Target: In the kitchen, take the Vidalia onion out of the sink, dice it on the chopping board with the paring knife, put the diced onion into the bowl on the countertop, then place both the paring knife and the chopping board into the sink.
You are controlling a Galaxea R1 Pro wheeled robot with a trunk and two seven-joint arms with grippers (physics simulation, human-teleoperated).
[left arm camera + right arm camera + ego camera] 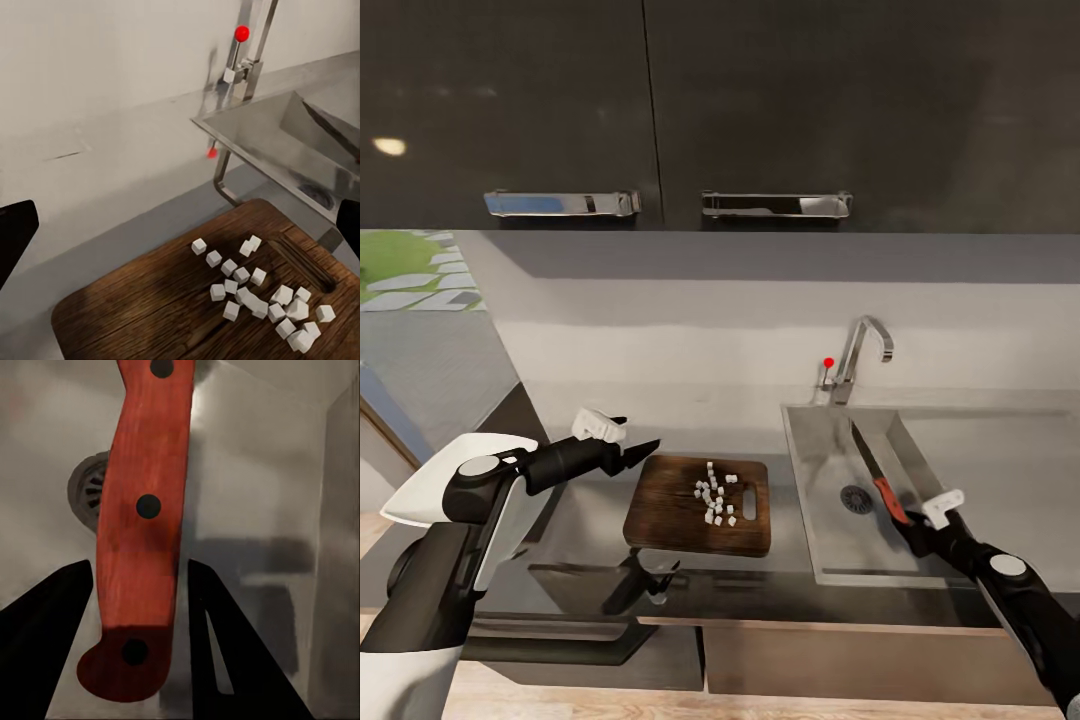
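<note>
Held over the sink point(830, 545), the paring knife point(880, 480) hangs with its red-orange handle toward the robot and its dark blade pointing to about 11 o'clock, beside the round drain point(856, 498). The right gripper point(916, 527) sits just at the handle's butt end; in the right wrist view the handle point(139, 532) lies between two dark fingers point(45, 637), so I judge the jaws closed on it and the knife still held. The sensible move now is to lower the knife into the basin, then let it go. At 9 o'clock from the sink, on the counter point(590, 510), the chopping board point(670, 510) carries a loose cluster of white onion dice point(715, 497) near its slot handle. The left gripper point(635, 452) hovers over the board's far left corner, jaws wide and empty. Those dice probably belong in the bowl first, so any grasp of the board should keep it level, taken from the bare end away from the cubes, lest they slide off.
</note>
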